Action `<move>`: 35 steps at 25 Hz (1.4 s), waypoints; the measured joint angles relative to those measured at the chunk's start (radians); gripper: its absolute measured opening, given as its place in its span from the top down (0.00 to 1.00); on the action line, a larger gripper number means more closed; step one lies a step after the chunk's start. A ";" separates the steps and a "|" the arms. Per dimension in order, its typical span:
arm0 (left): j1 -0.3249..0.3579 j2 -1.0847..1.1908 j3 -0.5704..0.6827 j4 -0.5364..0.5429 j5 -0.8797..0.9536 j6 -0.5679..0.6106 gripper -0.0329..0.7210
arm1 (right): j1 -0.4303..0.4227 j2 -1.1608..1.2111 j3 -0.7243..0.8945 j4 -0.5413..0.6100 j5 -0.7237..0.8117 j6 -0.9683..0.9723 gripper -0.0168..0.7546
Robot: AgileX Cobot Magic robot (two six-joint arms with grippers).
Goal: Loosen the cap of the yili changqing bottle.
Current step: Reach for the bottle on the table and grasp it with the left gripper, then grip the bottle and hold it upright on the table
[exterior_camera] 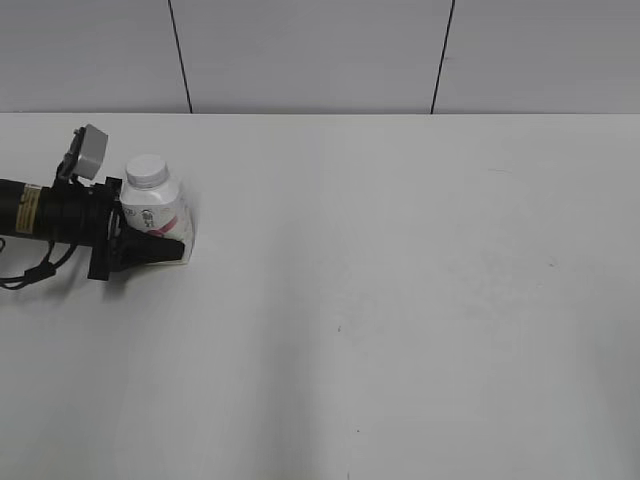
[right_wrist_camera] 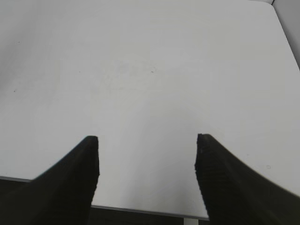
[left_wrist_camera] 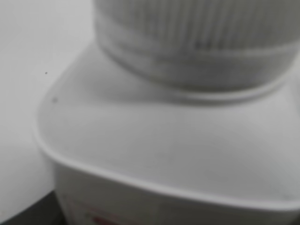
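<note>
Exterior view: bottle (exterior_camera: 152, 205) between left tool (exterior_camera: 150, 238) jaws

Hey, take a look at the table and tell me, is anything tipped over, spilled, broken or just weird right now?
Nothing stands out. The bottle stands upright on the white table with its cap on and level, the left tool is around its lower body, and no spill or damage shows.

A blurred close-up — the ribbed white plastic screw cap (left_wrist_camera: 197, 37) sits atop the squat white plastic bottle's (left_wrist_camera: 154, 140) rounded shoulder, pink label edge below — white table (left_wrist_camera: 23, 56) at left.
</note>
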 joint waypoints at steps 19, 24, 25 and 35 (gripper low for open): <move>-0.358 -0.045 -0.002 -0.184 0.019 -0.016 0.39 | 0.000 0.000 0.000 0.000 0.000 0.000 0.31; -0.448 -0.046 -0.002 -0.239 0.103 -0.016 0.39 | 0.000 0.000 0.000 0.000 0.000 0.000 0.31; -0.457 -0.046 -0.002 -0.249 0.116 -0.016 0.39 | 0.000 0.000 0.000 0.000 0.000 0.000 0.31; -0.497 -0.007 -0.002 -0.352 0.186 0.023 0.39 | 0.000 0.000 0.000 0.000 0.000 0.000 0.31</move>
